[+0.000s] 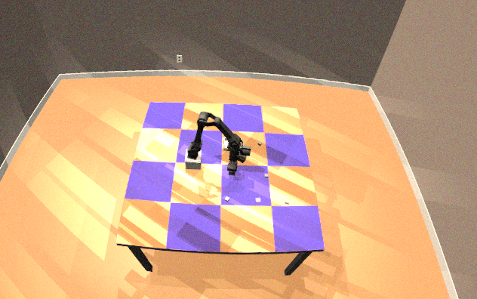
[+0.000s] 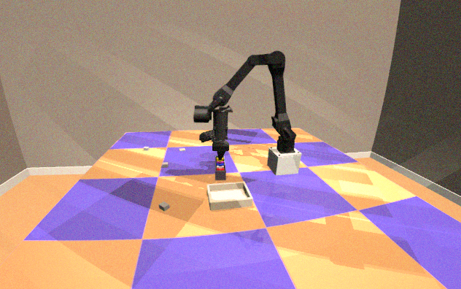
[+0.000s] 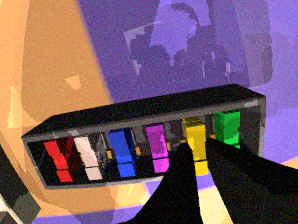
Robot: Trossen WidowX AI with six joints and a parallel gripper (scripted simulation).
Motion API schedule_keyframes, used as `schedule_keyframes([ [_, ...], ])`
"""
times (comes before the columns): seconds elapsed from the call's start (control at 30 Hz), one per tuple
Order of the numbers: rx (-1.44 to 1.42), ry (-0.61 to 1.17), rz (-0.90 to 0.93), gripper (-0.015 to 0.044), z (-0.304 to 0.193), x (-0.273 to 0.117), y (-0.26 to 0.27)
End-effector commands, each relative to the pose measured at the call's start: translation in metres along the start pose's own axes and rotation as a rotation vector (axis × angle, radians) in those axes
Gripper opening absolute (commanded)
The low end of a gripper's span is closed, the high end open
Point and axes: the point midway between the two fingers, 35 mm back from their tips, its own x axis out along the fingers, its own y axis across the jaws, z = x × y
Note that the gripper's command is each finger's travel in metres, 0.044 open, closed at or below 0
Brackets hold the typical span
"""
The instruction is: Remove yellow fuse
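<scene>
Item: my fingers [image 1: 232, 174] [image 2: 220, 158], closed on the yellow fuse [image 3: 195, 145], which stands in the fuse block [image 2: 220, 175] [image 3: 145, 107]. Wrist view: green fuse [image 3: 228, 126] at its two o'clock; magenta fuse [image 3: 158, 145], nine o'clock.

- I see the green fuse [image 3: 228, 125] crowding one side of my tool [image 1: 232, 173] [image 2: 220, 158] [image 3: 200, 141].
- On the other side, the purple fuse [image 3: 157, 142] stands near.
- Blue, white and red fuses line the block [image 2: 220, 176] [image 3: 150, 106] towards the tray [image 1: 226, 145] [image 2: 230, 205] [image 3: 20, 200].
- I have a strip of tabletop [image 1: 196, 226] [image 2: 306, 248] [image 3: 52, 65] between block and tray; the tray's walls bound its open top.
</scene>
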Motion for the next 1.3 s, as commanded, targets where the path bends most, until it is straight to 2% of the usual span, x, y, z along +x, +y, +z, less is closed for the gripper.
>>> schedule_keyframes([
  [0.0, 0.000, -0.004, -0.001, 0.0000, 0.001, -0.003, 0.000],
  [1.27, -0.001, -0.004, -0.003, 0.0000, 0.001, -0.022, 0.000],
])
